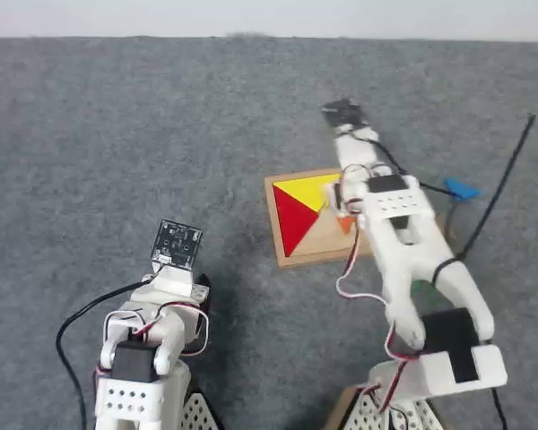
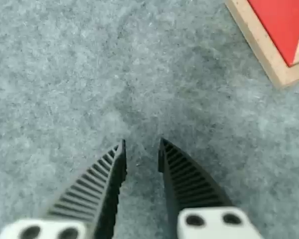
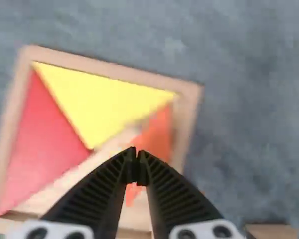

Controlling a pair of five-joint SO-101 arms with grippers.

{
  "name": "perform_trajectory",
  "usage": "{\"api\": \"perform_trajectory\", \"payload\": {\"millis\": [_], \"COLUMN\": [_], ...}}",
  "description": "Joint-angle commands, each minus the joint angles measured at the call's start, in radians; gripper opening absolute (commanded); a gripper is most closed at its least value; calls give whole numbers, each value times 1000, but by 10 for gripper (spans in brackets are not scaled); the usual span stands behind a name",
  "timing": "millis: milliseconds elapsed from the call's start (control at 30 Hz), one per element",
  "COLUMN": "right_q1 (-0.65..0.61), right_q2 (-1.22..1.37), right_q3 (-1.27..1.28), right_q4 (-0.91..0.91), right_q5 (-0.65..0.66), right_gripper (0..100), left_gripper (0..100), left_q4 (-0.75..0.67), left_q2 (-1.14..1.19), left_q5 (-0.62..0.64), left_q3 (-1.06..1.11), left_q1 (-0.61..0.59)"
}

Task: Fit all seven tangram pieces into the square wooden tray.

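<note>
Right wrist view: right gripper (image 3: pixel 135 162) jaws pressed together, probably seating orange parallelogram piece (image 3: pixel 159 132) in square wooden tray (image 3: pixel 190 112); next, press flat. Left gripper (image 2: pixel 141 149) jaws spread.

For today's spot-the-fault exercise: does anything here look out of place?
Yes: the blue piece lies on the carpet, apart from the tray, though every piece belongs inside it.

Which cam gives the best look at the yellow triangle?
Right wrist view: the yellow triangle lies whole and uncovered in the tray. High view shows it with the right arm across one end. Left wrist view catches a tray corner and the red piece.
</note>
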Motion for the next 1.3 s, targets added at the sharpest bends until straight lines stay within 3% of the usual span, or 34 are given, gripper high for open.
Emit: {"api": "perform_trajectory", "payload": {"millis": [0,300,533,933,1100,1267], "right_q1": [18,-59,-189,-386,-320,-159], "right_q2": [36,154,142,-76,-242,-344], "right_q3": [-9,-84,-51,87,86,87], "right_q4": [-21,82,151,162,156,154], "right_q5": [15,34,31,32,32,32], "right_gripper": [7,6,6,6,6,6], "left_gripper": [101,101,101,101,101,101], "left_q4": [3,3,3,3,3,3], "left_q2": [-12,-12,-12,-12,-12,-12], "left_q5": [9,9,9,9,9,9], "left_q3": [-13,-13,-13,-13,-13,-13], "left_q1": [-8,-8,-8,-8,-8,-8]}}
